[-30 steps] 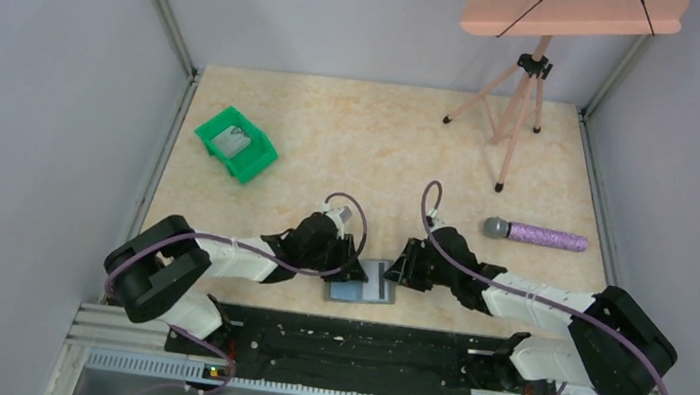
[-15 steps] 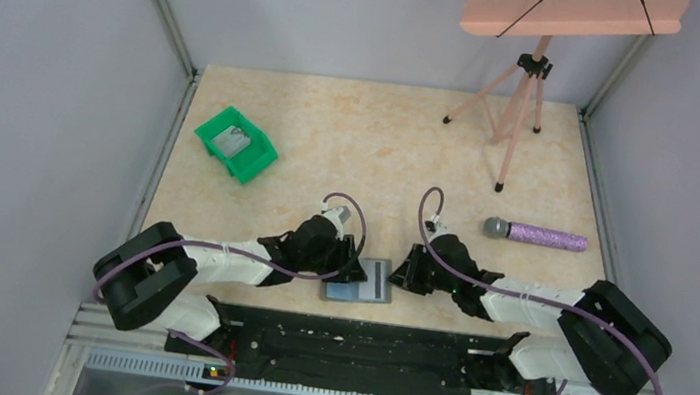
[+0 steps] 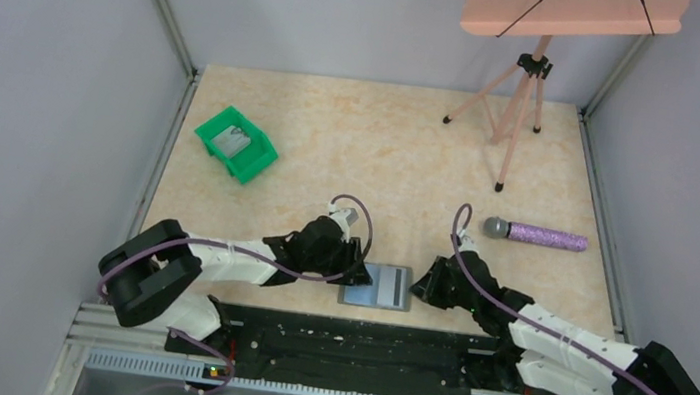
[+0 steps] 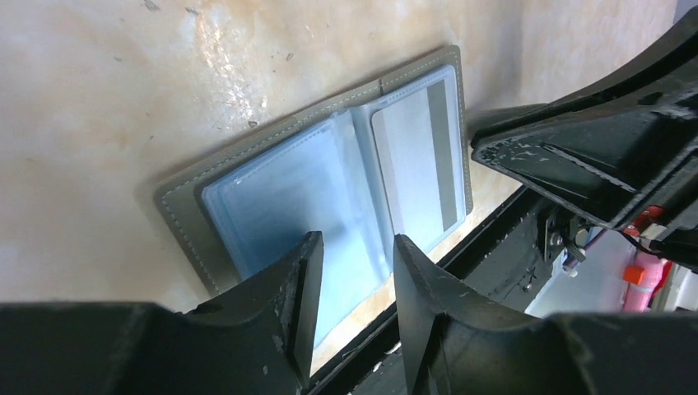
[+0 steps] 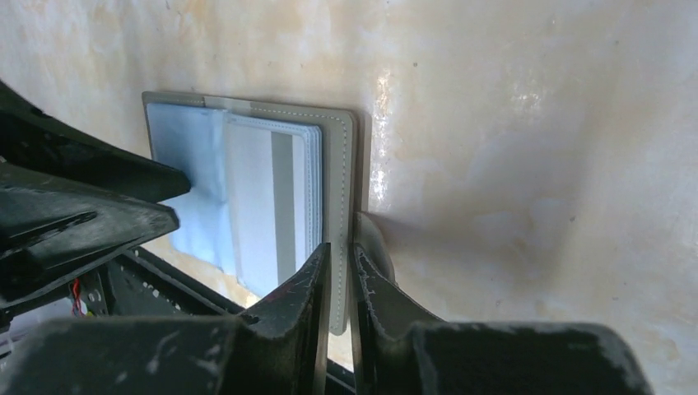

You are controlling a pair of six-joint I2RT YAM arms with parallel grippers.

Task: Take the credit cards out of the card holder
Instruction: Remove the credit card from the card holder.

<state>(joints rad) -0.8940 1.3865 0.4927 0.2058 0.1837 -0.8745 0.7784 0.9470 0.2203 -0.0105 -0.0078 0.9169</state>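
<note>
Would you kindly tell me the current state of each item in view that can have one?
card holder: open, lying flat, a card with a dark stripe in its right half.
left gripper: open, fingertips over the holder's left half.
right gripper: shut on the card holder's right edge.
green bin: upright, a grey item inside.
microphone: lying on its side.
tripod stand: standing upright.

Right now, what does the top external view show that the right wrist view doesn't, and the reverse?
Only top external: green bin, microphone, pink tripod stand. Only right wrist: right gripper pinching the stitched edge of the card holder, close up. Both: the card holder lying open, striped card showing, left gripper on its opposite side.
</note>
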